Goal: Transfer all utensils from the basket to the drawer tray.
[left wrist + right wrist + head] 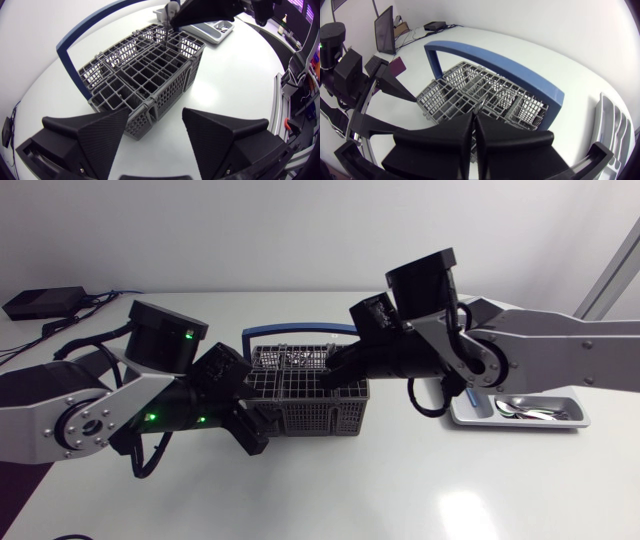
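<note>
Right gripper (474, 117): fingers pressed almost together on a thin metal utensil (479, 106) over the basket (300, 408). Left gripper (156, 114) is spread wide and empty, just beside the basket's end. The drawer tray (572, 423), holding cutlery (535, 411), lies well apart from the basket.
</note>
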`<move>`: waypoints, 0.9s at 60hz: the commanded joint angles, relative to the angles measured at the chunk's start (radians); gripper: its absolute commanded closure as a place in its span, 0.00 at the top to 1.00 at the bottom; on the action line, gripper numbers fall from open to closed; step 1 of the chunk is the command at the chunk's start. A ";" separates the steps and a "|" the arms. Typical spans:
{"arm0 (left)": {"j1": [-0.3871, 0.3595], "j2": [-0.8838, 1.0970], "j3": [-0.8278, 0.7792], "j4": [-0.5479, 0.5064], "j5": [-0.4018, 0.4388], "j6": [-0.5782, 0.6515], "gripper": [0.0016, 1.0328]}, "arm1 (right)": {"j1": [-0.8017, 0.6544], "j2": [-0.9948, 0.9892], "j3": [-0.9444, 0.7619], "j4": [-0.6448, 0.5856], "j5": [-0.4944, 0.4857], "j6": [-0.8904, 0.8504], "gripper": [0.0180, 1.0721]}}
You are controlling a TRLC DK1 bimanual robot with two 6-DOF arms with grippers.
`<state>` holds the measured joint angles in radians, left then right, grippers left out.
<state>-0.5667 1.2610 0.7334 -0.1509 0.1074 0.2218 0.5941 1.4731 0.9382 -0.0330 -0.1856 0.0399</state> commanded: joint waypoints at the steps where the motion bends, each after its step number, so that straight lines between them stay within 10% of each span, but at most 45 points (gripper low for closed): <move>1: -0.009 -0.011 -0.022 0.004 0.009 0.011 0.72 | 0.003 -0.036 -0.026 0.012 -0.003 -0.023 0.05; 43: -0.009 -0.041 -0.017 -0.026 0.008 0.013 0.72 | 0.016 -0.260 -0.006 -0.136 -0.110 -0.201 0.06; 54: -0.007 -0.069 -0.011 -0.049 0.008 0.013 0.72 | -0.108 -0.344 0.048 -0.308 -0.314 -0.212 0.06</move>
<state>-0.5709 1.2118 0.7334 -0.1860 0.1070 0.2218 0.5339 1.1606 0.9527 -0.2993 -0.4538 -0.1482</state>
